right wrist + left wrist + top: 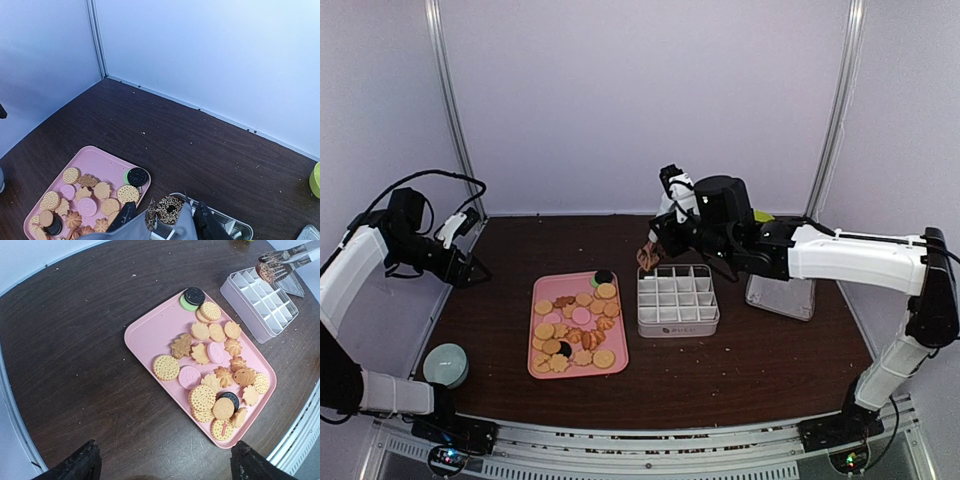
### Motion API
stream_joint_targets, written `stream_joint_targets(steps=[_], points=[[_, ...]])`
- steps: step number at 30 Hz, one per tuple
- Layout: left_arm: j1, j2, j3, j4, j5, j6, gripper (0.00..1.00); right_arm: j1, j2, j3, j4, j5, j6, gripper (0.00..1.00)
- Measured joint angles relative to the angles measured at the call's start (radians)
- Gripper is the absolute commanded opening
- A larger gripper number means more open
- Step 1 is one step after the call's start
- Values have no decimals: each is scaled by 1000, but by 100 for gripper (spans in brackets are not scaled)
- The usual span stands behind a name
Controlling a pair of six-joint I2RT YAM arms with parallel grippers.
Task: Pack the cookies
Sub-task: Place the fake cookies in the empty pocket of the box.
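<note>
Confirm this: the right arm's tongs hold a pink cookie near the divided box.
Not pink. The cookie is dark brown, as the right wrist view shows. The rest is right: the right arm's tongs hold it near the divided box.

The left arm (pixel 350 265) is folded back at the left side, elbow raised; the left gripper (pixel 472 268) points down and inward, jaws spread wide. The right arm (pixel 850 258) stretches leftward, forearm near level; the right gripper (pixel 665 235) is clamped partway on tongs (pixel 292 254).
</note>
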Motion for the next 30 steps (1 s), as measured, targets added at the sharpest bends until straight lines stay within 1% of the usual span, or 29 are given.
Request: stream_joint_targets(steps=[4, 14, 20, 24, 27, 30], points=[[0, 0, 0, 0, 3, 8, 93, -14, 26, 11, 0, 0, -10, 23], [0, 0, -1, -1, 17, 28, 92, -40, 171, 57, 1, 13, -34, 27], [0, 0, -4, 1, 39, 34, 92, -43, 201, 81, 26, 23, -42, 28], [0, 0, -4, 1, 47, 35, 92, -43, 212, 90, 27, 22, -42, 35], [0, 0, -4, 1, 50, 35, 92, -44, 216, 93, 29, 22, -41, 44], [0, 0, -4, 1, 52, 36, 92, -45, 218, 94, 35, 23, -40, 50]])
